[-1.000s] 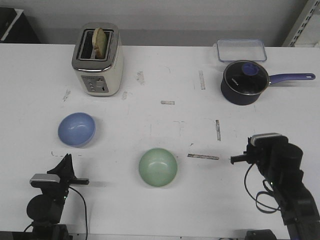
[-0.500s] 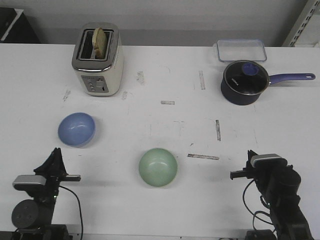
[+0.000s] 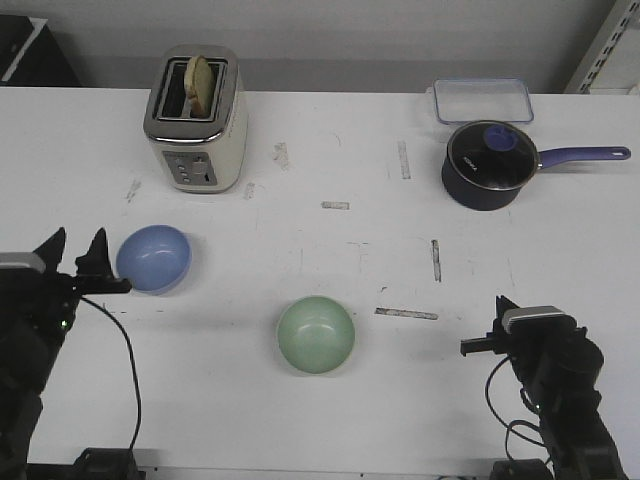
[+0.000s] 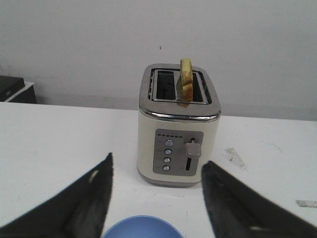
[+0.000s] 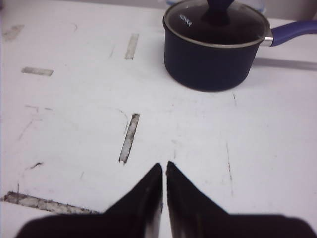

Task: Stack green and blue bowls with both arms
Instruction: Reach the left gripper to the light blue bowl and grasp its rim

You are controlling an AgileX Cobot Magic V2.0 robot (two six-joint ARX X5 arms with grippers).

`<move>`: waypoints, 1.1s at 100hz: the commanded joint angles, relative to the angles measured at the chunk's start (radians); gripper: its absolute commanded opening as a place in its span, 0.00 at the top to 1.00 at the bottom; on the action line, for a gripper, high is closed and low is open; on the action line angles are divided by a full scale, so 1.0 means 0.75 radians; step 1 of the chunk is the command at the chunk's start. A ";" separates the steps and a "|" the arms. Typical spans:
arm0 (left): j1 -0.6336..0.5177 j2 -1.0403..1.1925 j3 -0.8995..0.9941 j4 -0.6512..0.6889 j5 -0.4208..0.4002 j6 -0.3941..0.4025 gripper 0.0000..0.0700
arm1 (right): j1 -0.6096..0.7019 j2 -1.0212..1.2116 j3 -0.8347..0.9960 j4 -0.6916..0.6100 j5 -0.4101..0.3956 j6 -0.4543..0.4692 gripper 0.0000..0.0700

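The periwinkle blue bowl [image 3: 153, 258] sits upright on the white table at the left. Its rim also shows in the left wrist view [image 4: 137, 228], low between the fingers. The pale green bowl [image 3: 316, 334] sits upright near the table's middle front, apart from the blue one. My left gripper [image 3: 77, 242] is open and empty, high above the table at the front left; in its wrist view [image 4: 157, 161] the jaws stand wide apart. My right gripper [image 3: 499, 303] is shut and empty at the front right, well right of the green bowl; its wrist view [image 5: 164, 164] shows the fingertips together over bare table.
A cream toaster [image 3: 195, 120] with a slice in it stands at the back left, beyond the blue bowl [image 4: 178, 126]. A dark navy saucepan [image 3: 487, 165] with lid and long handle and a clear container [image 3: 482, 100] stand at the back right. Grey tape marks dot the table.
My left arm has risen almost straight up, high above the table. My right arm drew back toward the front edge, then held still. The bowls have not moved.
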 commanded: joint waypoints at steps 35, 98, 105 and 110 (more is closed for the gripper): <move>0.174 0.564 0.074 -0.195 -0.075 -0.044 0.24 | 0.001 0.008 0.007 0.015 0.001 -0.007 1.00; 0.323 1.121 0.077 -0.224 0.073 -0.075 0.89 | 0.001 0.008 0.007 0.018 0.000 -0.007 1.00; 0.323 1.113 0.091 -0.226 0.073 -0.075 1.00 | 0.001 0.008 0.007 0.018 0.000 -0.007 1.00; 0.323 1.106 0.105 -0.226 0.073 -0.075 1.00 | 0.001 0.008 0.007 0.018 0.000 -0.007 1.00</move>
